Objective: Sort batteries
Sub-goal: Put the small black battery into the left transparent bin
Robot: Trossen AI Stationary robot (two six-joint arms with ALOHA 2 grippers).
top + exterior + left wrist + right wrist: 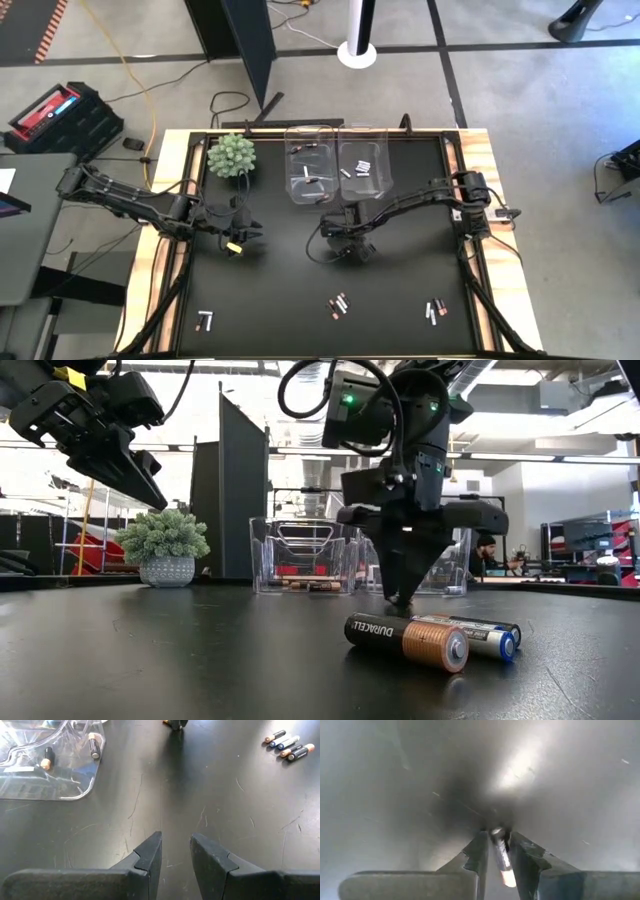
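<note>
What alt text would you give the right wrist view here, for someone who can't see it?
The right gripper points down at the dark table, its two dark fingers closed around a small silvery battery lying flat between them. Nothing else shows on the scuffed, glare-lit surface around it.

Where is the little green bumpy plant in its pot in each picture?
High view: the small green bumpy plant sits at the table's far left corner, beside the clear plastic bins.
Low view: left of centre, left of the bins.
Left wrist view: not in it.
Right wrist view: not in it.
Shared landmark: the bins.
</note>
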